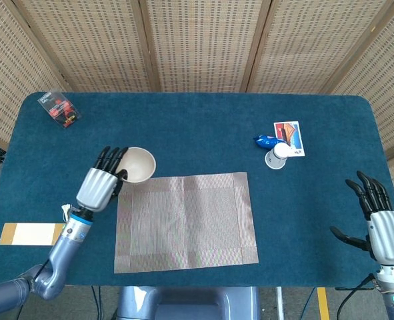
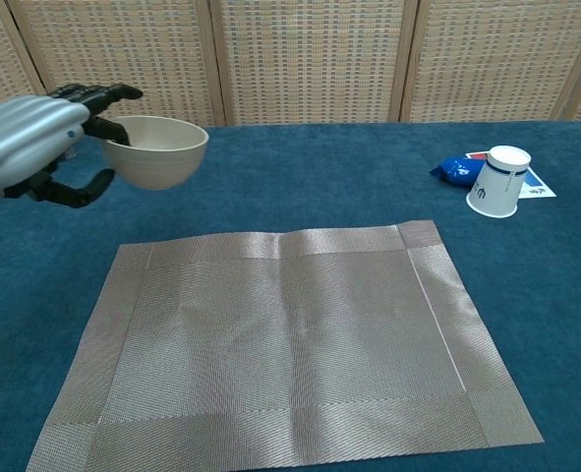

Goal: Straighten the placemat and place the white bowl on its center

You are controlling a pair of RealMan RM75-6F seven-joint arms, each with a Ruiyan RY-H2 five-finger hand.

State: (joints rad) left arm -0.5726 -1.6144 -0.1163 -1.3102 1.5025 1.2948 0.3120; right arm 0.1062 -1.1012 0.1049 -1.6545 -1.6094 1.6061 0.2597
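Note:
My left hand (image 1: 101,183) (image 2: 34,143) holds the white bowl (image 1: 137,165) (image 2: 157,150) by its rim, lifted above the table just off the far left corner of the placemat. The grey woven placemat (image 1: 186,221) (image 2: 285,339) lies flat in the middle of the blue table, its edges roughly square to the table. My right hand (image 1: 379,223) hovers at the near right edge of the table, open, with its fingers spread and nothing in it.
An upside-down paper cup (image 1: 276,157) (image 2: 498,181), a blue packet (image 1: 266,141) (image 2: 458,169) and a card (image 1: 289,137) lie at the back right. A clear bag of red parts (image 1: 59,109) sits at the far left corner. A tan card (image 1: 30,233) lies near the left front edge.

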